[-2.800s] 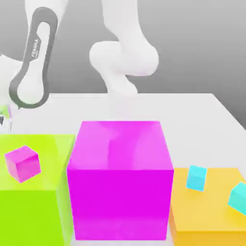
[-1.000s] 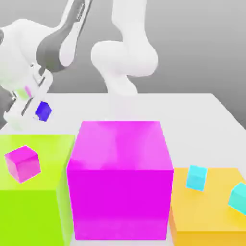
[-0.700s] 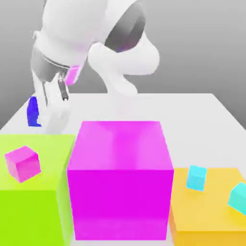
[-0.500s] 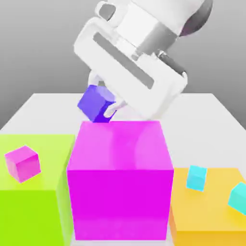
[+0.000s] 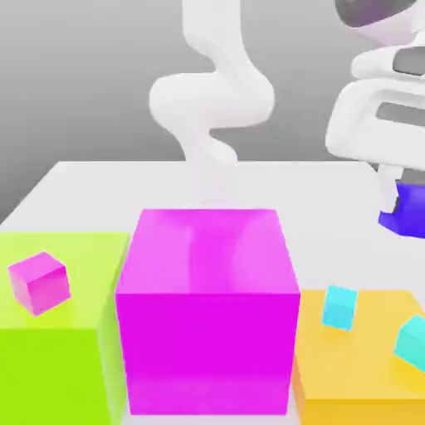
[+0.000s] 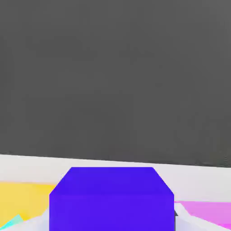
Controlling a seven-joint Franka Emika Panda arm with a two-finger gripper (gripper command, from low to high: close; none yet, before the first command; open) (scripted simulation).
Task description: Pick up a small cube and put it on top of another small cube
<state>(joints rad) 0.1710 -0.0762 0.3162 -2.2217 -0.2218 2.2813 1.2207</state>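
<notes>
The big magenta block (image 5: 207, 307) is the landmark: it stands at the front middle of the white table (image 5: 108, 187), with bare table surface behind it running back to the robot's base column (image 5: 207, 108). Flush against its side toward the exterior view's left stands the lime-green block (image 5: 58, 349), and on its other side, lower, the orange block (image 5: 357, 365); the three leave almost no gap between them. The open room lies above the blocks and over the bare table behind them.

No container is here; the blocks serve as platforms. The green block's top carries a small magenta cube (image 5: 38, 282), tilted. The orange block's top carries two small cyan cubes, one (image 5: 339, 307) near the magenta block and one (image 5: 412, 340) at the exterior view's right edge.

The gripper (image 5: 398, 203) hangs in the air up and toward the exterior view's right of the magenta block, above the orange block's far side, its claw narrowed tight on the small dark blue cube (image 5: 405, 209). In the hand view the same cube (image 6: 111, 198) sits close before the camera.

Half a second ago the hand and cube were just over the magenta block's back edge; they have since swung across to the exterior view's right. The cubes on the blocks have not moved
</notes>
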